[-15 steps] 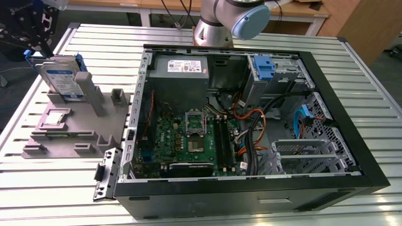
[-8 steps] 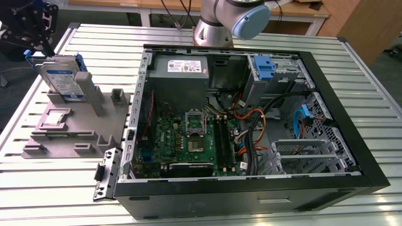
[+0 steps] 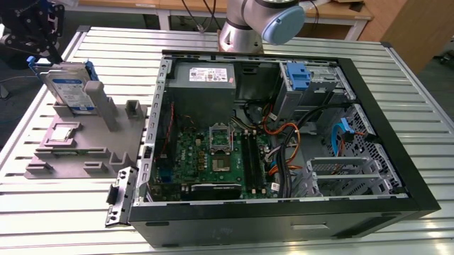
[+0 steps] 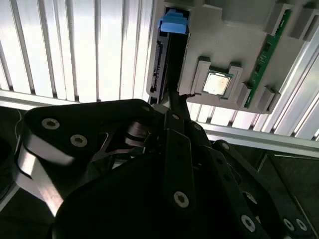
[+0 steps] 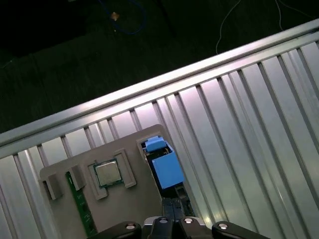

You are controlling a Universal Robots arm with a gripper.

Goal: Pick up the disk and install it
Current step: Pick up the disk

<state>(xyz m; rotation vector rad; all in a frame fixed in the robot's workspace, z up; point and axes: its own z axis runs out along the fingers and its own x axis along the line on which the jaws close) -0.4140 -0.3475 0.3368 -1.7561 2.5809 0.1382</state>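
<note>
The disk [image 3: 71, 90] stands on edge in a grey holder [image 3: 85, 143] at the exterior view's left, its blue-and-white label showing and a blue bracket clipped round it. My black gripper [image 3: 42, 52] hangs just above the disk's top end, close to or touching it. In the second wrist view the disk [image 4: 167, 59] appears edge-on beyond the gripper [image 4: 172, 102], with the blue bracket tab [image 4: 173, 22] at its far end. The first wrist view has the blue bracket [image 5: 167, 169] on the disk directly beyond the gripper [image 5: 172, 221].
An open computer case [image 3: 397, 159] lies at the exterior view's right, with a motherboard [image 3: 212, 159], cables and a drive bay holding a blue bracket [image 3: 298, 74]. The holder also carries a processor chip [image 4: 218, 83] and a green memory stick [image 4: 269, 50]. The table [image 3: 64, 212] is slatted metal.
</note>
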